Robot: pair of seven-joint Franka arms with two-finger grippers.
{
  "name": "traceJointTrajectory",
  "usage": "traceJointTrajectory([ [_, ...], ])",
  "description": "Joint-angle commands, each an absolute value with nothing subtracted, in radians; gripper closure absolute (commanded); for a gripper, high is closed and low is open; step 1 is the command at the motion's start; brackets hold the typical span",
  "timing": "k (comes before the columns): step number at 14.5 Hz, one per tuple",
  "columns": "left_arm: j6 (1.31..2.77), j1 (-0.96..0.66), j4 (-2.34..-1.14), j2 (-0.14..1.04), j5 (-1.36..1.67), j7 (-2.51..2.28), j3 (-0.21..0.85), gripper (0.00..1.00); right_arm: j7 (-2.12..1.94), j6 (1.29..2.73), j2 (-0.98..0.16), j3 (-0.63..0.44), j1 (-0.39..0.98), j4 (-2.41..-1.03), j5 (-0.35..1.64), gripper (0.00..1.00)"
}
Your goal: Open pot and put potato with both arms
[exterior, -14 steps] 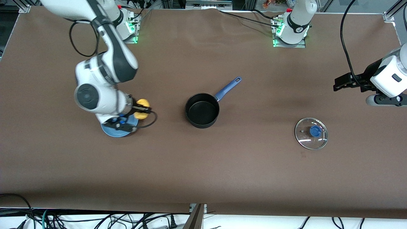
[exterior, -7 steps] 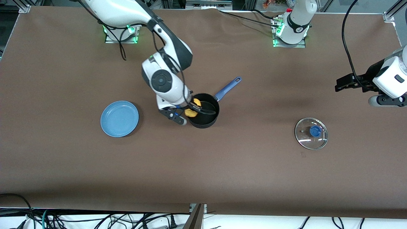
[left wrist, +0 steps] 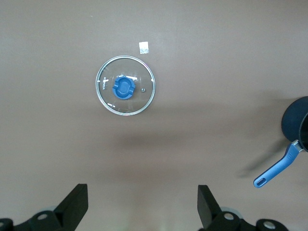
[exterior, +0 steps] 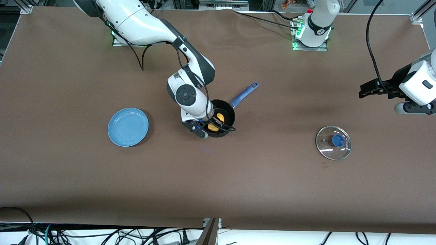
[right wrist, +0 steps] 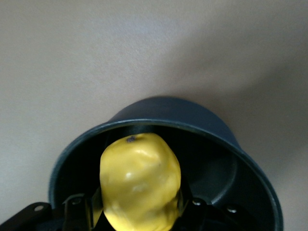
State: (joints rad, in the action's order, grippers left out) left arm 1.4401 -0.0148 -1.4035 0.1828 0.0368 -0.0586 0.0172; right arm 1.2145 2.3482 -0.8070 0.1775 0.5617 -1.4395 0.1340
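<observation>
Your right gripper (exterior: 215, 124) is clamped on the potato (exterior: 216, 123), both fingers tight against its sides, holding it inside the mouth of the pot (exterior: 227, 119). In the right wrist view the potato (right wrist: 139, 187) sits between the fingers (right wrist: 185, 204), below the rim of the pot (right wrist: 159, 108).

The right arm reaches from its base to the table's middle, wrist bent down over the pot. The potato is lumpy, yellow, with a small dark spot at one end. The pot is black, round, uncovered, its blue handle pointing toward the left arm's base.

Your left gripper (exterior: 368, 89) waits up over the left arm's end of the table, jaws spread wide, nothing between the fingers (left wrist: 74, 204). Glass lid (exterior: 333, 143) lies flat on the table (exterior: 238, 177), well apart from the pot. Blue plate (exterior: 128, 127) sits toward the right arm's end.
</observation>
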Motion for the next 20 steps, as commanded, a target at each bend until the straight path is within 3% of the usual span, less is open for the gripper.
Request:
traceJointTrajectory([
  [1,1.424,-0.015,-1.371,0.199,0.040,-0.067,0.015,0.00,1.226,2.336,-0.816,0.170,0.581,-1.408,0.130,0.00],
  [3,1.424,-0.015,-1.367,0.199,0.038,-0.066,0.017,0.00,1.223,2.324,-0.795,0.167,0.580,-1.408,0.130,0.00],
  [7,1.424,-0.014,-1.367,0.199,0.040,-0.067,0.015,0.00,1.194,2.061,-0.623,0.091,0.574,-1.407,0.101,0.00],
  [13,1.424,-0.015,-1.367,0.201,0.038,-0.067,0.015,0.00,0.757,1.653,-0.370,-0.203,0.563,-1.411,0.107,0.00],
  [15,1.424,-0.015,-1.367,0.201,0.038,-0.067,0.015,0.00,0.581,1.625,-0.312,-0.296,0.549,-1.437,0.114,0.00],
  [20,1.424,-0.015,-1.367,0.201,0.038,-0.067,0.015,0.00,0.077,1.624,-0.128,-0.190,0.189,-1.597,0.097,0.00],
])
